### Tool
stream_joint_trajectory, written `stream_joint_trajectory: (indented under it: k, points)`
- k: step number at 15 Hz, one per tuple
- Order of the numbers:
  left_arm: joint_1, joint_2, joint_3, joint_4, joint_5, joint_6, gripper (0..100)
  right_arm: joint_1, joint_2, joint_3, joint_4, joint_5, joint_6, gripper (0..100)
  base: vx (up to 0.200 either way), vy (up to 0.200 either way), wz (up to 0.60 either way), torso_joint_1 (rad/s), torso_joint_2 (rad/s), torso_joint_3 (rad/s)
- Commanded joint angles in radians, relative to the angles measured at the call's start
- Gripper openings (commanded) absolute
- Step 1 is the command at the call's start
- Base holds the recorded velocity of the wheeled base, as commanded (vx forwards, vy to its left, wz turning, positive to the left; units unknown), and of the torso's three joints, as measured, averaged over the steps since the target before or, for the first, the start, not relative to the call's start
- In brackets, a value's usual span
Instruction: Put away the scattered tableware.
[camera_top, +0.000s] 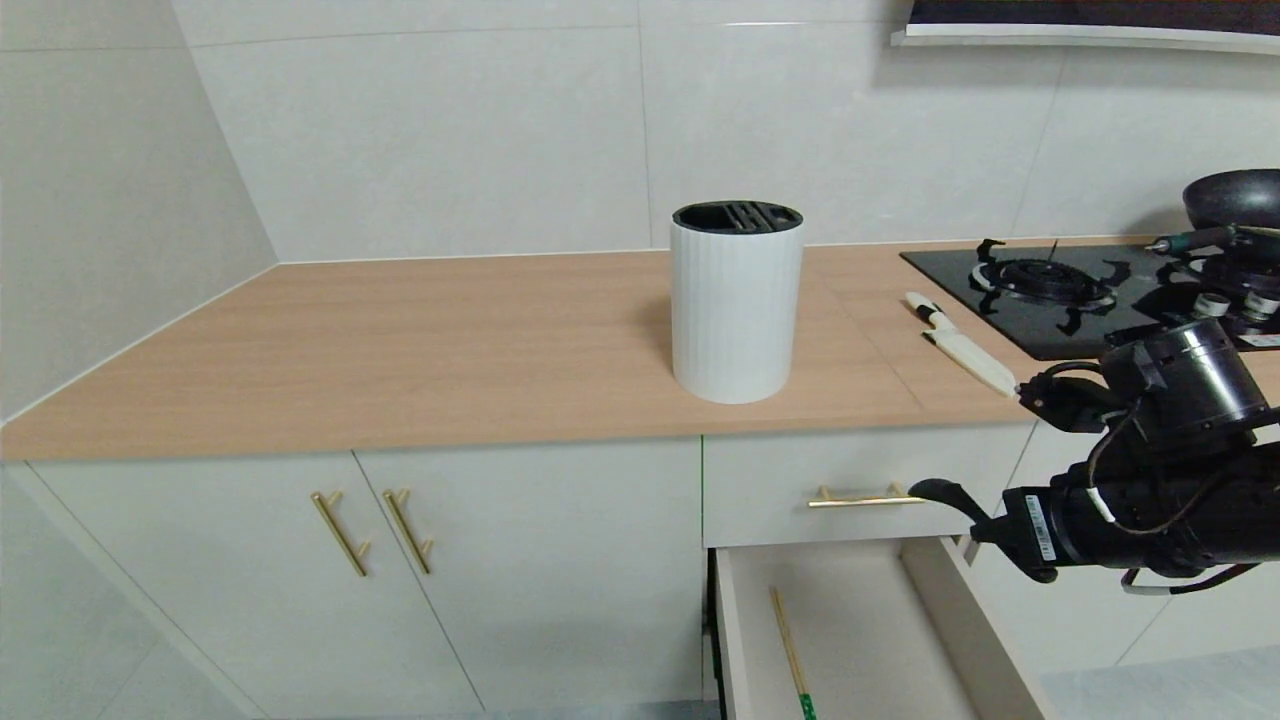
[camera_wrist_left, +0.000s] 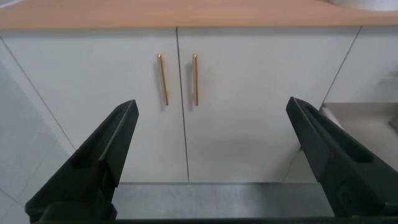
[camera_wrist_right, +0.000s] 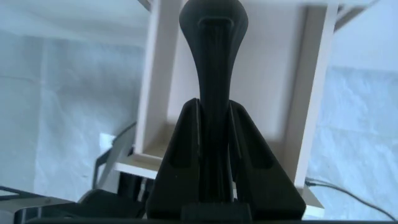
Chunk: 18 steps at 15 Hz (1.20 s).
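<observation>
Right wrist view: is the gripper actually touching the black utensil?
Touching. The right wrist view shows the right gripper with a finger pressed against each side of the black utensil, leaving no gap at the handle.

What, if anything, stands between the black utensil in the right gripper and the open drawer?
Nothing visible does. The right gripper is shut on the black utensil, which hangs just over the open drawer. A pair of chopsticks lies along the drawer's left side, away from the utensil, and the drawer floor beside them is bare.
</observation>
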<state>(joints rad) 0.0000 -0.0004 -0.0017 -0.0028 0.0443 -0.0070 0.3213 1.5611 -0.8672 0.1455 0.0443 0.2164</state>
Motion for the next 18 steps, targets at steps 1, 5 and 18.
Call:
stream_joint_trajectory:
  k: [1,5,18]
  points:
    - [0.000,0.000,0.000,0.000,0.000,-0.001,100,0.004,0.022,0.008,-0.001,-0.001,-0.002,0,0.000,0.000,0.00,-0.163,0.47,0.286]
    - [0.000,0.000,0.000,0.000,0.000,-0.001,100,0.004,0.039,0.008,-0.001,-0.001,-0.002,0,0.000,0.000,0.00,-0.160,0.48,0.303]
    - [0.000,0.000,0.000,0.000,0.000,-0.001,100,0.004,0.159,0.047,-0.083,-0.003,-0.002,0,0.000,0.000,0.00,-0.084,0.41,0.324]
